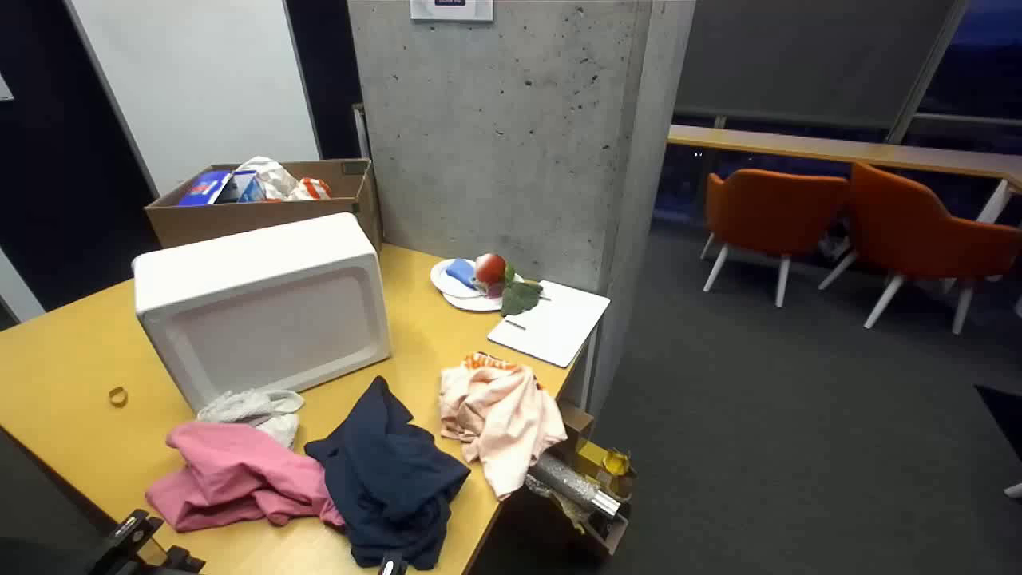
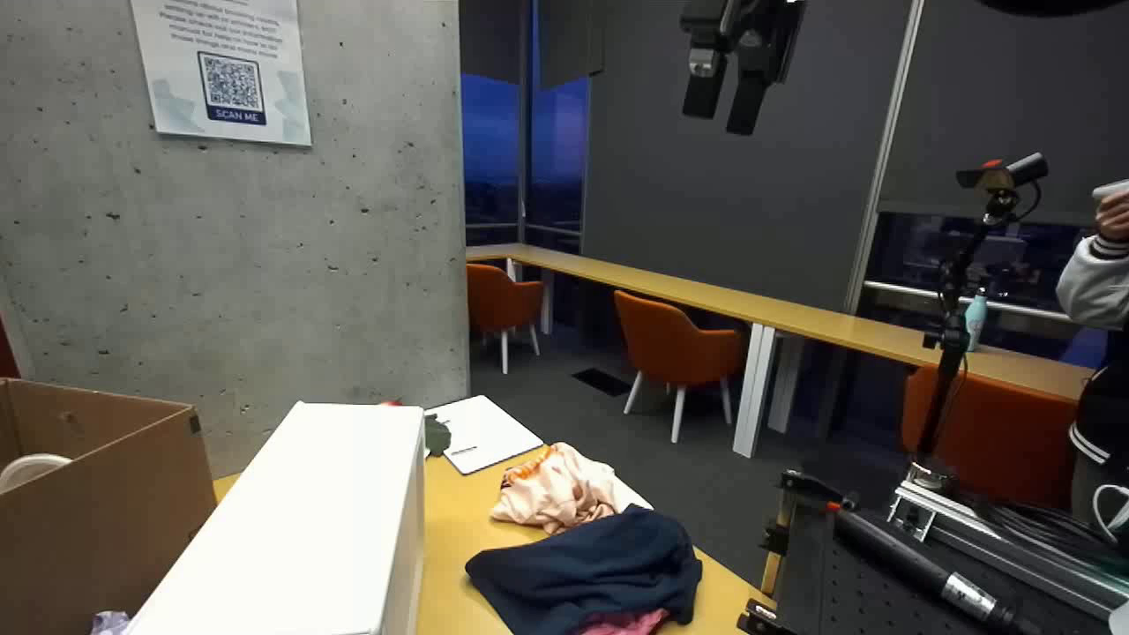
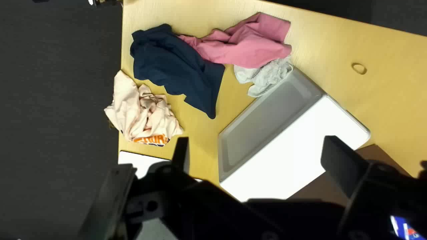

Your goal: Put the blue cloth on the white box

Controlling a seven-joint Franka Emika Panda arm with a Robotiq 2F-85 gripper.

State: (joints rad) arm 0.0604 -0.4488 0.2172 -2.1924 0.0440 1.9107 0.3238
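- Nearest us in the wrist view is the black two-fingered gripper (image 3: 256, 143), its fingers spread wide and holding nothing; in an exterior view it hangs high
- Below, seen between the fingertips but untouched, stands the smooth white plastic-looking box (image 3: 293, 150) with its flat upper face, our goal
- The crumpled navy-blue fabric cloth (image 3: 176, 63) lies on the pale yellow wooden table (image 3: 393, 83), beyond the fingertips and toward the left of the wrist view; its long axis slants, one pointed end near the box but apart from it
- With only one gripper to send, we judge the coming move as across to that cloth, then down
- The rumpled pink cloth (image 3: 250, 50) meets the blue one, so we could pinch both
- Past the table we see the grey concrete pillar (image 1: 495, 136) and, farther off, orange chairs (image 1: 778, 212) on the dark floor (image 1: 758, 415)
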